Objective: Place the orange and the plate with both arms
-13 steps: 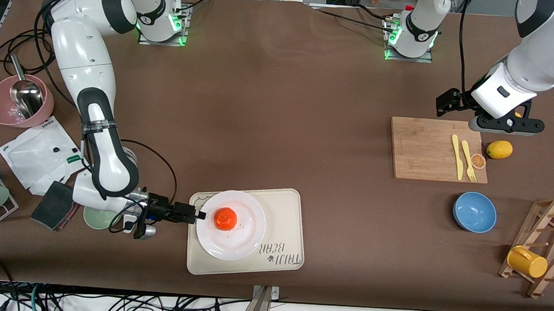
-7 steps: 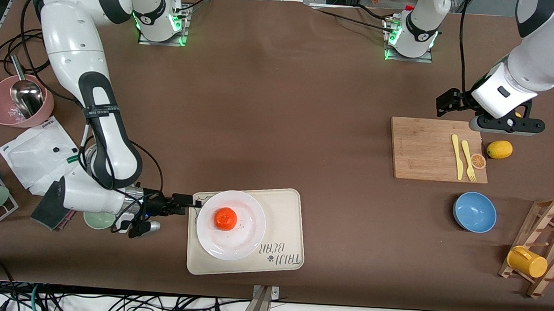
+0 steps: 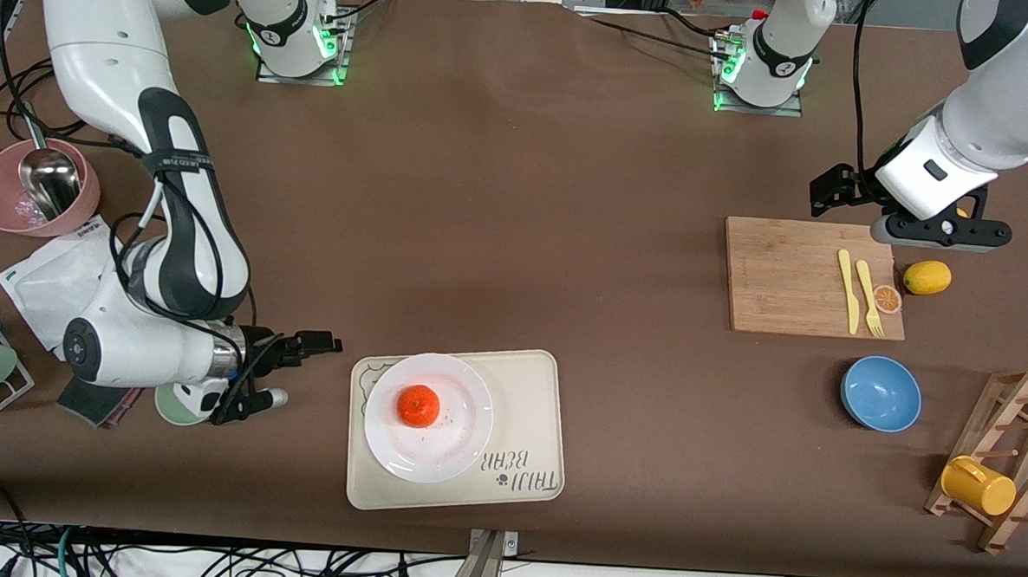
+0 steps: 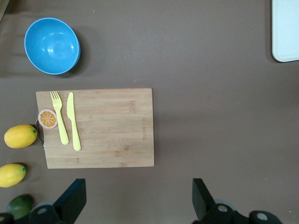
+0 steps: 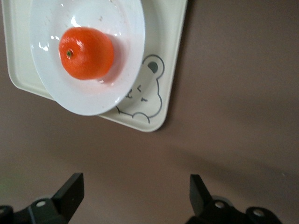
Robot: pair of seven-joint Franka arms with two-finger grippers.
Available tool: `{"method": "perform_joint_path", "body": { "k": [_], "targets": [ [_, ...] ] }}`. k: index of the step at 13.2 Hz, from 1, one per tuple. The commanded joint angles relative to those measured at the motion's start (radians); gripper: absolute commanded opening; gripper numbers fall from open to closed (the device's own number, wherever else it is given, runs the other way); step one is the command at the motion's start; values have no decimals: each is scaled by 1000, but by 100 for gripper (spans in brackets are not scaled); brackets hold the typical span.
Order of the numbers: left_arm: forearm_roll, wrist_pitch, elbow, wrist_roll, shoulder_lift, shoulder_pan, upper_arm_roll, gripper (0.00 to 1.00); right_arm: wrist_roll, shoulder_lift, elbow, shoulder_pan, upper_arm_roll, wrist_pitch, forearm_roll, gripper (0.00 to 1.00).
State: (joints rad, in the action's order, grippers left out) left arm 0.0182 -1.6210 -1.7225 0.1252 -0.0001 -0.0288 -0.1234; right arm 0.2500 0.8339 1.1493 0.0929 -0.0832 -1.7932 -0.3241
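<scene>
I see the orange [image 3: 418, 406] sitting on the plate [image 3: 460, 438], and the plate on the cream tray [image 3: 527, 393]. My right gripper [image 3: 331, 343] has its fingers spread wide, empty, low over bare table just off the tray's edge toward the right arm's end, clear of the plate rim. My left gripper [image 3: 830, 194] waits with fingers wide and empty above the table beside the cutting board [image 3: 783, 279], well apart from the orange.

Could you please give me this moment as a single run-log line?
small reddish-orange orange: on glossy round white plate | plate: on cream bear tray | right pincer: open, beside tray | left pincer: open, waiting above table near wooden cutting board
</scene>
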Motion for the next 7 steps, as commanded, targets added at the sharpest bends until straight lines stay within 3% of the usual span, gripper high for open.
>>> {"method": "perform_joint_path", "body": {
  "k": [1,4,7],
  "targets": [
    [-23,26,34,-25,15,4,-2,100,-24,-96,53,2,5,108,94,100],
    [-23,26,34,-24,15,4,-2,100,-28,-214,174,56,60,127,201,100],
    [-23,26,34,-25,15,4,-2,100,-66,-434,439,64,79,43,249,100]
  ]
}}
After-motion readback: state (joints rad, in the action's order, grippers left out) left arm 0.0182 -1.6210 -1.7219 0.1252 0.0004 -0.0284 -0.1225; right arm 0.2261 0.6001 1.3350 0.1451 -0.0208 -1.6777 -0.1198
